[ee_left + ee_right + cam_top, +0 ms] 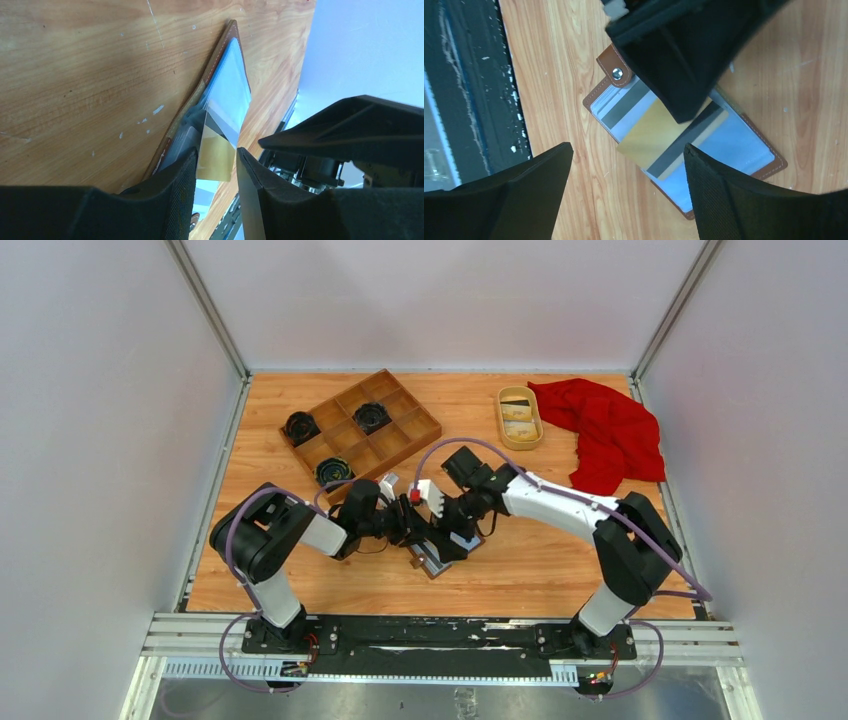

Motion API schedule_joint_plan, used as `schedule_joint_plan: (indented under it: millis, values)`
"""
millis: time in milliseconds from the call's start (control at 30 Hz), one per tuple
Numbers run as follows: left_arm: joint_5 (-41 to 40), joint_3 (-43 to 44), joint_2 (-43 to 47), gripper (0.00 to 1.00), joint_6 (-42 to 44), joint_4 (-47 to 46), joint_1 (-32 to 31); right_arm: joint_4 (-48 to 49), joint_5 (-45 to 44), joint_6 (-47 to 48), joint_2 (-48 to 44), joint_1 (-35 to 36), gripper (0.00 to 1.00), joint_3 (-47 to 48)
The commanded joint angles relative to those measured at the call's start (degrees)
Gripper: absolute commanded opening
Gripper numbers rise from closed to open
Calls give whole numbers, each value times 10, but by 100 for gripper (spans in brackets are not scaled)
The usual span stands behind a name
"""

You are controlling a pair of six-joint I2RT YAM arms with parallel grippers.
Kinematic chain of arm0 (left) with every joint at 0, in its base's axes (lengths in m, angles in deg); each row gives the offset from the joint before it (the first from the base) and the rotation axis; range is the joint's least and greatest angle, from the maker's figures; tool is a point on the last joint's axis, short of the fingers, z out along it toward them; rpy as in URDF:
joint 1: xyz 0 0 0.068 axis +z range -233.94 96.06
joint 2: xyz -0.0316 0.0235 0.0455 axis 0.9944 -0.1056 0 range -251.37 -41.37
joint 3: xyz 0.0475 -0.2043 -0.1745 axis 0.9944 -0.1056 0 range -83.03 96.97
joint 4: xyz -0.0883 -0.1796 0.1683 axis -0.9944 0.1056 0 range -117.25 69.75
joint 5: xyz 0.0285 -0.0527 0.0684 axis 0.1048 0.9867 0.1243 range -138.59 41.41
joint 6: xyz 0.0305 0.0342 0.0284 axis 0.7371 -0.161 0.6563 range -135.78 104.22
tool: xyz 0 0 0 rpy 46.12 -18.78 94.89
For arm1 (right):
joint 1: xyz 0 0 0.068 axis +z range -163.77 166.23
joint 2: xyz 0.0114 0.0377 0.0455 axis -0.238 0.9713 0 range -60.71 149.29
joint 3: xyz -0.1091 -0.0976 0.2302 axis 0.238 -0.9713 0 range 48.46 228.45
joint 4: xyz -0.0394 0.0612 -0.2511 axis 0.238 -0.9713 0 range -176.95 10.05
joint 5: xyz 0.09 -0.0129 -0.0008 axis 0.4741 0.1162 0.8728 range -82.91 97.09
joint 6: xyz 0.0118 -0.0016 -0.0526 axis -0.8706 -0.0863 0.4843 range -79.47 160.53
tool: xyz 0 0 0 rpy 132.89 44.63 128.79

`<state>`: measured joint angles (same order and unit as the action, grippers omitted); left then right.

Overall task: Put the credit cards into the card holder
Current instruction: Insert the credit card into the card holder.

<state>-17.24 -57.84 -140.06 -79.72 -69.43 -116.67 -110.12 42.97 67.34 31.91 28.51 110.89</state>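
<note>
The brown card holder [749, 145] lies open on the table, its snap tab at the upper left; it also shows in the top view [432, 560] and the left wrist view [231, 85]. A gold card with a dark stripe [649, 135] lies slanted across its shiny blue pockets. A white card with a grey stripe [620, 107] sits in the pocket by the tab. My left gripper [216, 156] is low over the holder, jaws a little apart, with the gold card [215, 162] showing between them. My right gripper [628, 146] hovers above, wide open and empty.
An oval yellow dish [520, 418] with cards in it stands at the back right beside a red cloth [610, 430]. A wooden compartment tray [362, 430] with black round objects is at the back left. The table's near edge and black rail [469, 90] lie close to the holder.
</note>
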Motion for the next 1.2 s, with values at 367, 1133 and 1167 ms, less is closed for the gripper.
schedule_joint_plan:
  millis: [367,1133,1167]
  values:
    - [-30,-3,-9,41,20,31,-2,89,-223,-110,21,103,93,-19]
    - [-24,-6,-28,42,31,31,-2,145,-452,-138,43,150,92,-39]
    - [-24,-6,-31,42,32,31,-2,146,-461,-138,43,150,92,-40]
